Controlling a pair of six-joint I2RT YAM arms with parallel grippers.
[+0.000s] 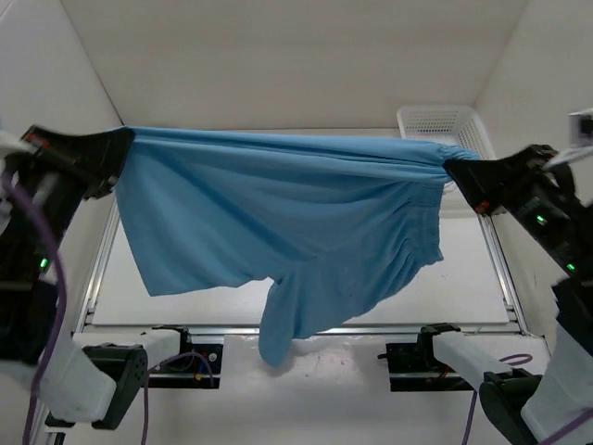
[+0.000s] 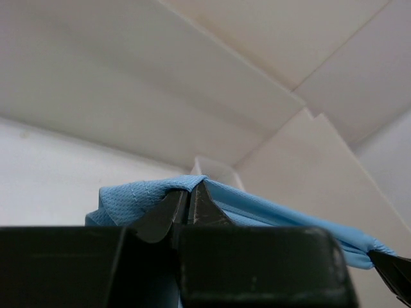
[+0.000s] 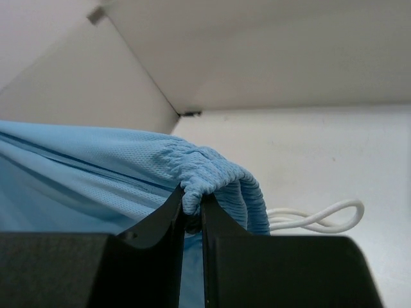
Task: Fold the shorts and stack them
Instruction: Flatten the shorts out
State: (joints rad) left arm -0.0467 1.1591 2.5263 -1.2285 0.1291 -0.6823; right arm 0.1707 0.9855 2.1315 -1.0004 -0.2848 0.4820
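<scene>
— Where are your shorts (image 1: 278, 222)?
— Stretched in the air above the desk (image 1: 463, 287); your left gripper (image 1: 119, 153) is clamped on one upper corner; your right gripper (image 1: 456, 172) pinches the gathered waistband at the other.
— And the rest?
— One leg hangs lowest, toward the near edge; the white drawstring (image 3: 321, 217) loops beside your right gripper.

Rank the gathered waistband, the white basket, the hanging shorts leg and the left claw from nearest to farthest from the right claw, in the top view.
1. Gathered waistband: pinched in the right claw.
2. White basket: just behind it, far right.
3. Hanging shorts leg: low centre.
4. Left claw: far left.
</scene>
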